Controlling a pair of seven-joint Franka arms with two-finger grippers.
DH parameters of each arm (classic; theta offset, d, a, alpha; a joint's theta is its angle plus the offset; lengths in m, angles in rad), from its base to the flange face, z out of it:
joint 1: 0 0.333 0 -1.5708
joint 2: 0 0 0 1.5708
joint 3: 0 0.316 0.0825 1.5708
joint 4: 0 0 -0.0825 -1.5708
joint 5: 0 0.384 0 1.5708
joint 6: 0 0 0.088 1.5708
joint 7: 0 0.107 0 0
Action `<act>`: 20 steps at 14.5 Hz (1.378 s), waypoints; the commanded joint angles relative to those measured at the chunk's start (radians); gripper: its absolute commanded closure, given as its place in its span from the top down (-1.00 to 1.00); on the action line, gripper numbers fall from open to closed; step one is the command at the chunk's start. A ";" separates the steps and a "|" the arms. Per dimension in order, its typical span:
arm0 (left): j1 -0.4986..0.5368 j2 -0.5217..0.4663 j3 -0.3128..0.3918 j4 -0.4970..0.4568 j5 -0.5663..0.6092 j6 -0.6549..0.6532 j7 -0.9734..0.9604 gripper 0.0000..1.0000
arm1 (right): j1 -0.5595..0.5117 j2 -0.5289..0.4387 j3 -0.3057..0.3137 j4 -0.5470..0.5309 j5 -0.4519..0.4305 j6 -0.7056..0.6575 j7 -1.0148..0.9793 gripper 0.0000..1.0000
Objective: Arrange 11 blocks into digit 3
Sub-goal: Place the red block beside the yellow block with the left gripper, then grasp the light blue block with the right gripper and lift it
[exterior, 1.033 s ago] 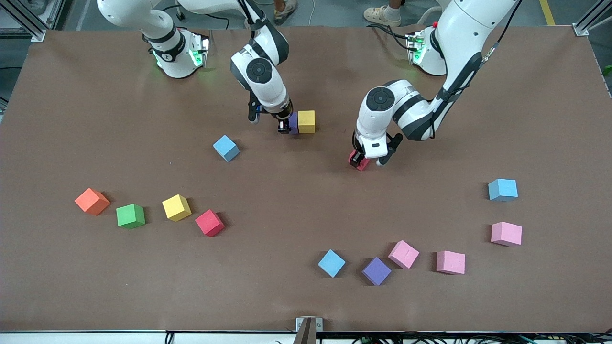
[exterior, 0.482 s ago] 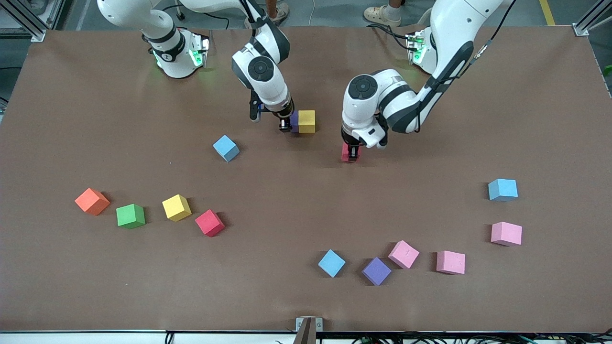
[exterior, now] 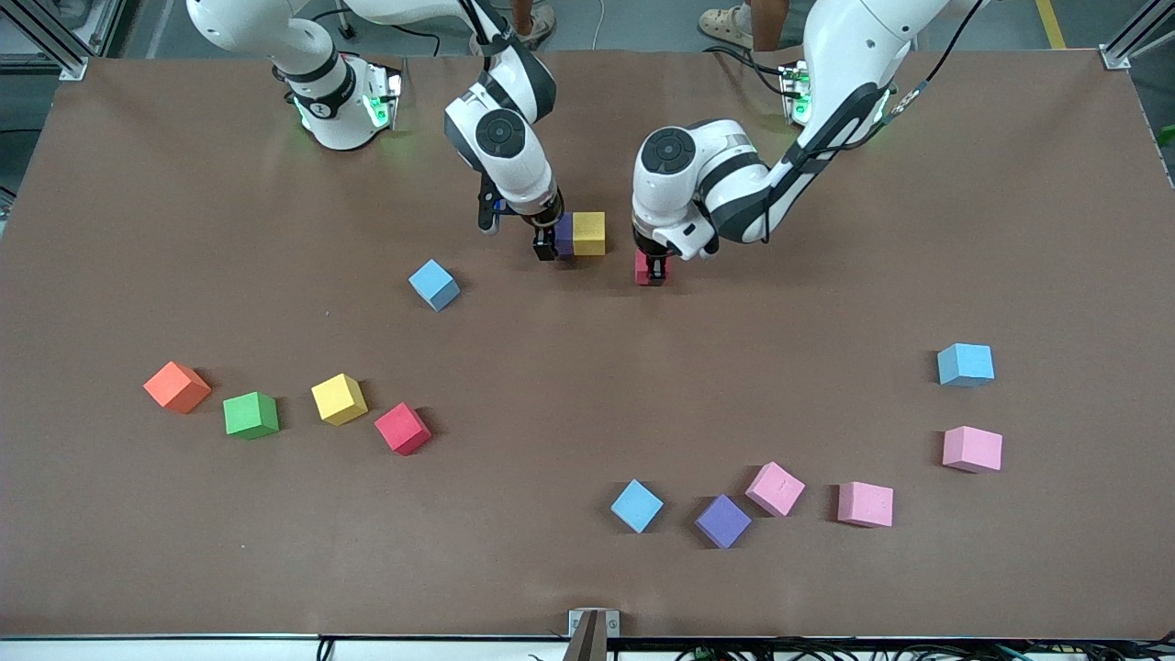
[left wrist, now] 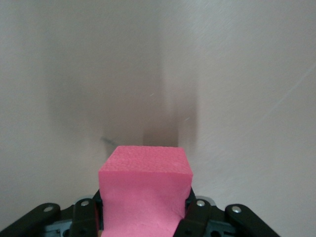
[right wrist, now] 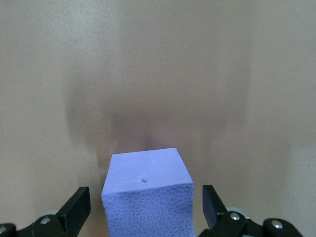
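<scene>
Two changes — right hand (right wrist: pixel 143 217) now open, left hand (exterior: pixel 654 272) nearer yellow block (exterior: pixel 588 233).

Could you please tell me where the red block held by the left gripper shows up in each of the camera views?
Front view: red block under the left gripper, beside the yellow block, toward the left arm's end of the table.
Left wrist view: red block fills the lower middle, clamped between the jaws.
Right wrist view: not in it.
Shared landmark: the brown table.

Purple block (exterior: pixel 563 234) touching yellow block (exterior: pixel 588 233), red block (exterior: pixel 643 268) beside, other blocks scattered nearer the camera
</scene>
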 commanded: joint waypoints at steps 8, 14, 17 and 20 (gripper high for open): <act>-0.110 0.032 -0.010 -0.001 0.009 -0.024 -0.274 -0.85 | -0.169 -0.119 0.000 0.061 0.005 -0.138 -0.036 1.00; -0.109 0.035 -0.009 0.004 0.009 -0.029 -0.309 -0.85 | -0.183 -0.131 -0.004 0.069 -0.030 -0.189 -0.080 1.00; -0.110 0.035 -0.009 0.009 0.014 -0.029 -0.346 -0.85 | -0.250 -0.131 -0.006 0.075 -0.182 -0.189 -0.160 1.00; -0.112 0.035 -0.009 0.013 0.025 -0.029 -0.376 -0.85 | -0.363 -0.117 -0.007 0.099 -0.334 -0.189 -0.365 1.00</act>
